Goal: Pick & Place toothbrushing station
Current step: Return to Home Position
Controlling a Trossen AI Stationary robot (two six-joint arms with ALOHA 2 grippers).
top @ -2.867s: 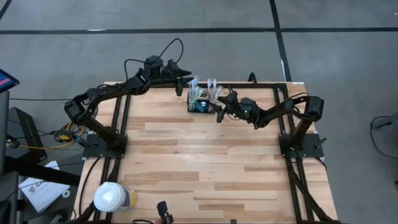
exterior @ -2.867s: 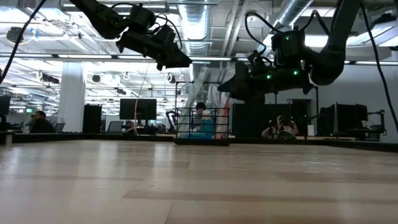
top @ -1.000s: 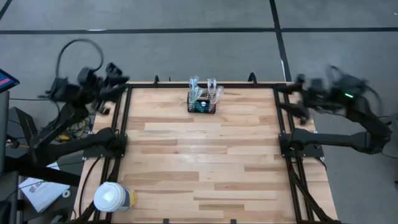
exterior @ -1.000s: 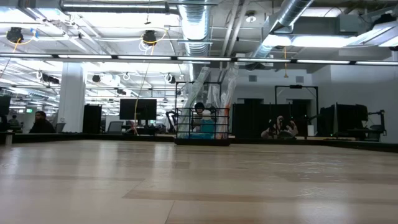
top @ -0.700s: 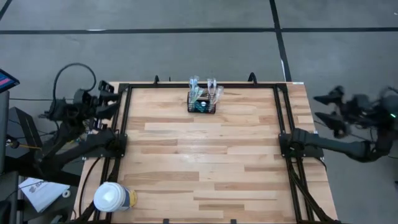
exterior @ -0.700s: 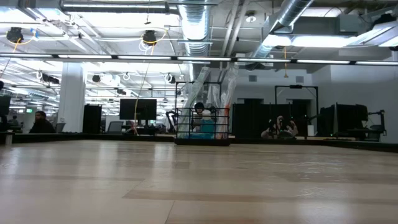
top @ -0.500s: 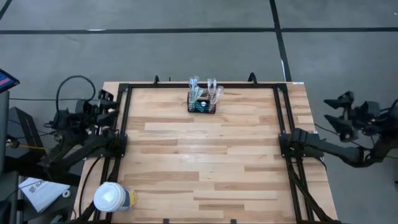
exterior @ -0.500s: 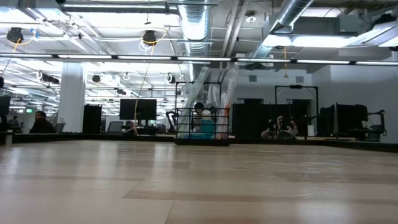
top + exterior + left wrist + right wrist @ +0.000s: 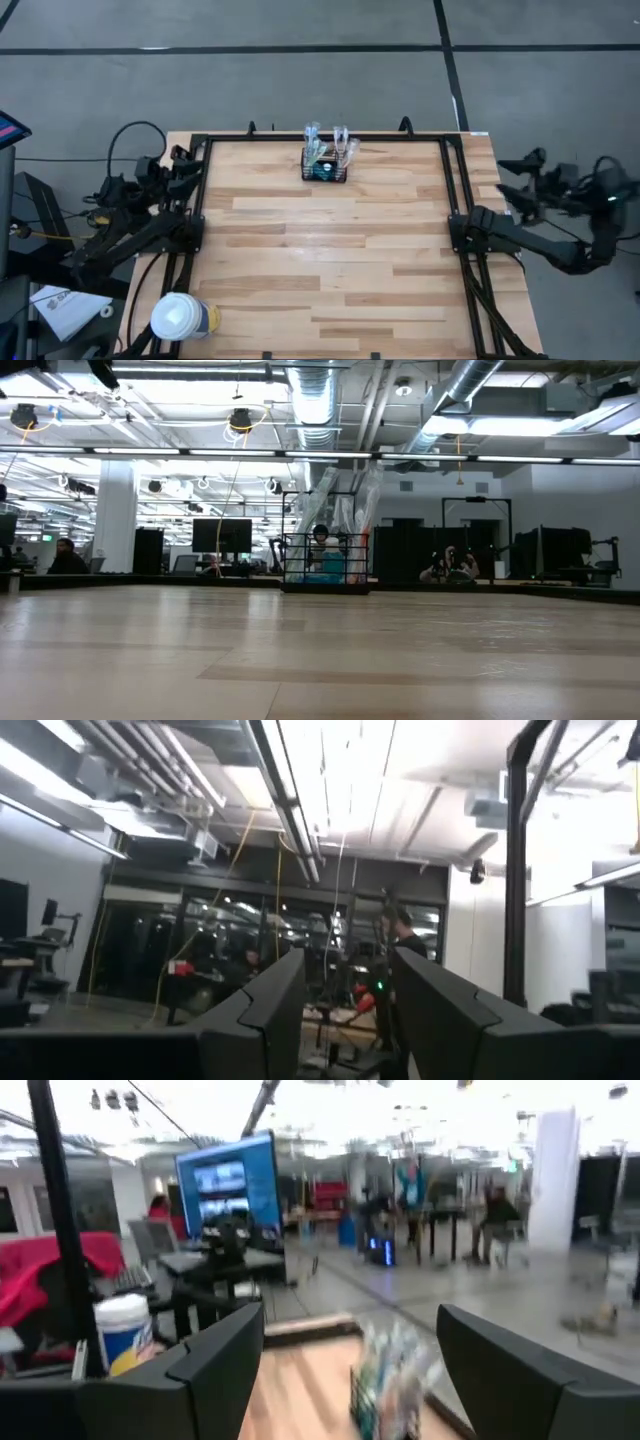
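Note:
The toothbrushing station, a small black wire-mesh basket (image 9: 325, 166), stands on its base at the middle of the table's far edge. Wrapped toothbrushes (image 9: 340, 140) stick up out of it, and something teal lies inside. It also shows in the low view (image 9: 326, 565) and, blurred, in the right wrist view (image 9: 392, 1370). My left gripper (image 9: 190, 168) is open and empty, over the table's left edge; its fingers stand apart in its wrist view (image 9: 347, 960). My right gripper (image 9: 506, 180) is open and empty, past the table's right edge; its wrist view (image 9: 350, 1315) looks toward the basket.
A white-lidded yellow and blue cup (image 9: 181, 318) stands at the table's near left corner. Black frame rails (image 9: 198, 190) run along the table's left, right and far edges. Bare wooden tabletop (image 9: 330, 260) lies between the basket and the near edge.
Both arms have drawn back from the basket toward the table's sides and the near edge. My right gripper swung out well past the right edge, then came back a little toward the table. The basket has stayed where it was.

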